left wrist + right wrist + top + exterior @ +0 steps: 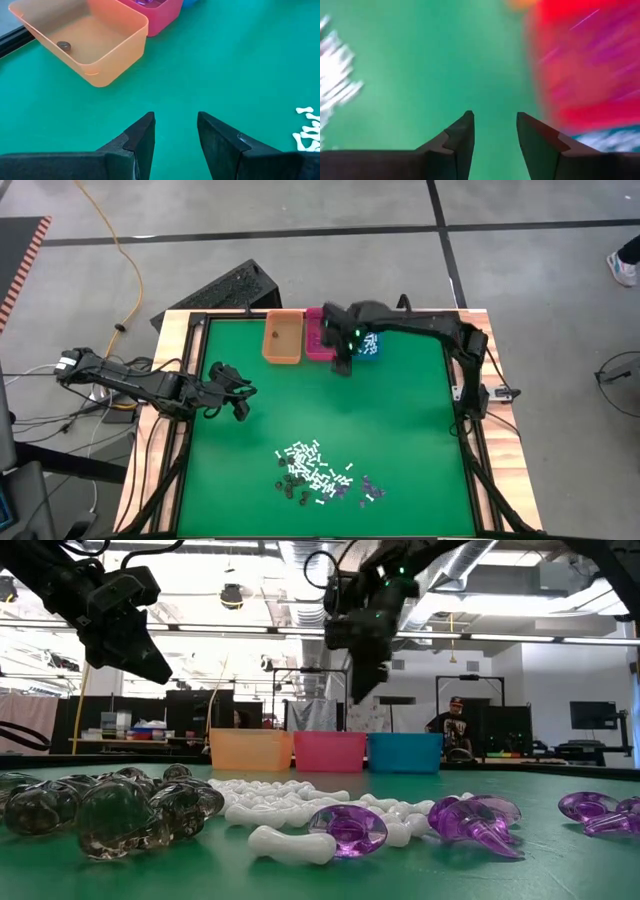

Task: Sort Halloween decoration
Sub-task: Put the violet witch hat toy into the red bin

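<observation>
From above, the Halloween decoration (318,473) lies as a loose heap on the green table (400,420), toward its near edge: white sticks in the middle, dark bits and purple bits on the fringes. The left end effector (238,395) hangs over bare felt beside the left rail. The right end effector (343,362) sits at the far edge, just in front of the pink bin (318,335), with the orange bin (283,338) and teal bin (370,343) on either side.

At table height, the white sticks (290,820), purple bits (470,820) and dark bits (110,810) look like hard, glossy, featherweight plastic. They will likely skid or flick away, so a pinch across a stick's narrow middle seems safest.

The left wrist view shows its fingers (142,140) apart and empty; a single dark piece (63,46) rests in the orange bin.

The right wrist view shows fingers (462,140) parted, nothing between them. Open felt separates heap and bins; the raised table rails and bin walls are the edges to mind.
</observation>
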Tool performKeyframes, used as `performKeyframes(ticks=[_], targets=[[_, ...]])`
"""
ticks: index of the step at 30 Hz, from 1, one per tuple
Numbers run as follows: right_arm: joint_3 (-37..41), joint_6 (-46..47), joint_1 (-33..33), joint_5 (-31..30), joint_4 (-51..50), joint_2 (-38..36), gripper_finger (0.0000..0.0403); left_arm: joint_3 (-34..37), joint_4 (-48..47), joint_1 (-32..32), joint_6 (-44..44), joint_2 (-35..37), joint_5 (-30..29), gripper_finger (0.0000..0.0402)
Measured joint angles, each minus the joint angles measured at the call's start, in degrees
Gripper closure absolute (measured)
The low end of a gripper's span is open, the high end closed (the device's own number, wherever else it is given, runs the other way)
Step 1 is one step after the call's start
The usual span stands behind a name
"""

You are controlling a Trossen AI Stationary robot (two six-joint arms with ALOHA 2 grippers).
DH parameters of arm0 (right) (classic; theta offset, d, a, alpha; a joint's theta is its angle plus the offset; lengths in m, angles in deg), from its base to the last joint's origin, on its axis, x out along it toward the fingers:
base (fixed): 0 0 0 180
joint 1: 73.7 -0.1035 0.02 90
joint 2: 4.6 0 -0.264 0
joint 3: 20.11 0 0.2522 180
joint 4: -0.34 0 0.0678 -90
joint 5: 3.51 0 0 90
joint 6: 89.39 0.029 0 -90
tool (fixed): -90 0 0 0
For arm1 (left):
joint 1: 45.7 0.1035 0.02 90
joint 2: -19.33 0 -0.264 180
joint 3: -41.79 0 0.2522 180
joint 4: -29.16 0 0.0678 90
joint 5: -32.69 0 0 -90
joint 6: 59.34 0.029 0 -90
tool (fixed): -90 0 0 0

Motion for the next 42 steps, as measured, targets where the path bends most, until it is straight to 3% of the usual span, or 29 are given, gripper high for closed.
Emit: performKeyframes(ticks=[3,9,15,18,25,34,42], targets=[[2.8,3.5,-7.0,3.3,-5.0,-0.7,0.0231,0.0,0.0,0.0,0.0,0.0,0.4,0.0264],[10.7,16.1,-26.9,2.8,-3.2,-4.3,0.0237,0.0,0.0,0.0,0.0,0.0,1.2,0.0264],[17.2,39.5,-45.3,-7.8,4.8,-7.0,0.0235,0.0,0.2,0.0,0.1,0.0,1.2,0.0264],[19.5,47.8,-51.5,-13.7,8.3,-6.8,0.0229,0.0,0.4,0.0,0.1,0.0,1.2,0.0264],[21.3,54.7,-54.7,-24.1,10.3,-6.6,0.0218,0.0,1.4,0.0,-0.5,0.0,0.7,0.0264],[27.3,58.8,-55.1,-22.0,22.8,-6.6,0.0217,0.0,1.7,0.0,-0.5,0.0,0.8,0.0264],[30.3,62.2,-55.5,-21.8,24.8,-6.5,0.0217,0.0,1.7,0.0,-0.5,0.0,0.8,0.0264]])
